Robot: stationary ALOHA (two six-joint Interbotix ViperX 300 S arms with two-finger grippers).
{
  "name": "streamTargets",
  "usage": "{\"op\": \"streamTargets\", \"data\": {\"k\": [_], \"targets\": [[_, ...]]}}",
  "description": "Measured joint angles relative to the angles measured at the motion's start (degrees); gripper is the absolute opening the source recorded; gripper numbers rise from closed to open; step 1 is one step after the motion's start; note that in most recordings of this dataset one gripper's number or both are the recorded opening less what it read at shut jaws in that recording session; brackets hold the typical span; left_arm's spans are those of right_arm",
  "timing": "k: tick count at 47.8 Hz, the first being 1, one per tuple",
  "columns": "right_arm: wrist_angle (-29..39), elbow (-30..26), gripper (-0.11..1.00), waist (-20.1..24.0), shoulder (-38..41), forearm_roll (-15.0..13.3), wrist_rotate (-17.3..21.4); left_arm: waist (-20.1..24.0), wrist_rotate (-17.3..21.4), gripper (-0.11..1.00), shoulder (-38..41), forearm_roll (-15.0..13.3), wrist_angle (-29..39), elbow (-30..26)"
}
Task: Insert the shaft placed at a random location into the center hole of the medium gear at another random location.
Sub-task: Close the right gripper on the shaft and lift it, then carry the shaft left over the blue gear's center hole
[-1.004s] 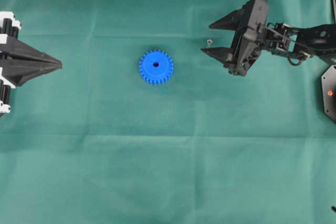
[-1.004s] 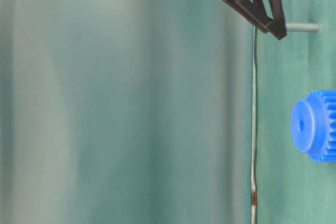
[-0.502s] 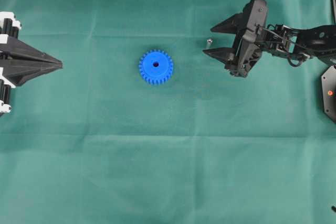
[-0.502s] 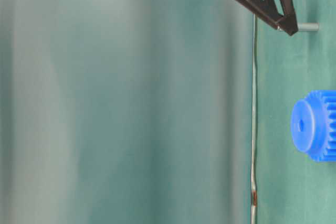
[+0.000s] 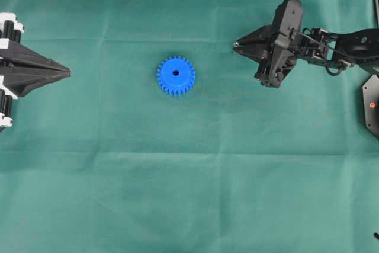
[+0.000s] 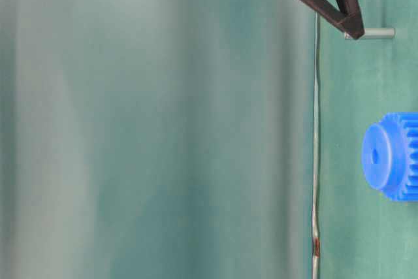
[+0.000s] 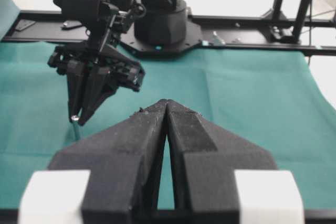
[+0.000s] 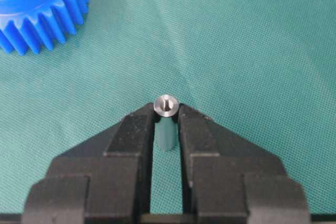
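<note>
The right gripper [image 8: 166,116] has its fingers pinched on the upright shaft [image 8: 166,104] near its top, apparently for a vertical lift toward the gear [image 5: 176,76] lying well apart, while the left gripper [image 5: 65,73] waits closed and empty.

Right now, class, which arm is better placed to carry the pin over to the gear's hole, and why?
The right arm. Its gripper is shut on the pin, which stands upright on the cloth. The left gripper is shut, empty, at the far edge, farther from the blue gear.
</note>
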Motion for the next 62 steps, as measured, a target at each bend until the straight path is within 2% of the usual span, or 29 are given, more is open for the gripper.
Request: {"op": "streamTargets", "data": {"k": [8,26,55,62], "targets": [[0.5,0.0,0.14,0.0,-1.4,0.0,0.0,0.0,0.0,0.0,0.0,0.0,0.2,-0.1],[8.6,-0.1,0.14,-0.1,-13.6,-0.1,0.1,0.1,0.0,0.0,0.0,0.0,0.3,0.0],[9.1,-0.1,0.14,-0.1,-14.1,-0.1,0.1,0.2,0.0,0.0,0.0,0.1,0.6,-0.1],[9.1,-1.4,0.14,1.6,-13.0,0.3,0.1,0.2,0.0,0.0,0.0,0.0,0.6,-0.1]]}}
